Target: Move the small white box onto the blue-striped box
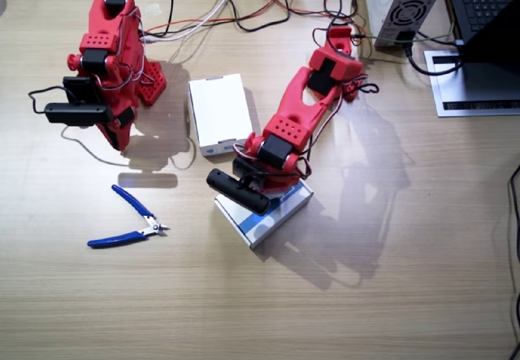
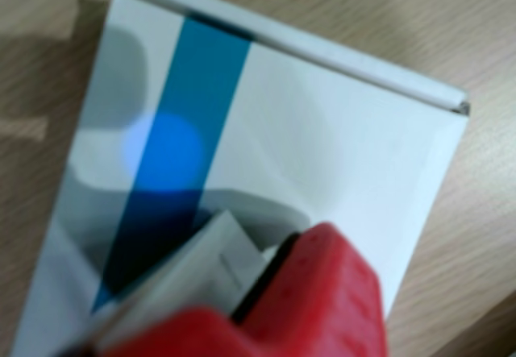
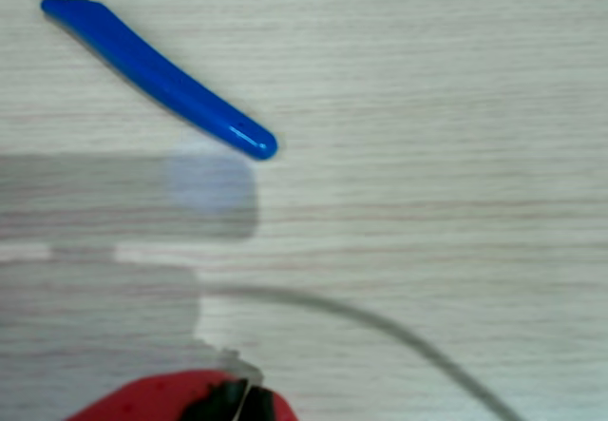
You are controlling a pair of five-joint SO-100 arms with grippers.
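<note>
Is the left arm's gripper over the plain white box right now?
No, in the fixed view the left gripper is above the blue-striped box, while the plain white box lies apart, uncovered.

white blue-striped box, red left arm, blue-handled pliers

Red arms, black wrist cameras

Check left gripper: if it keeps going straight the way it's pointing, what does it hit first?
Most likely the blue-striped box: the left gripper points down at its top, holding what looks like the small white box, which would touch first. The remaining gap is unclear.
</note>
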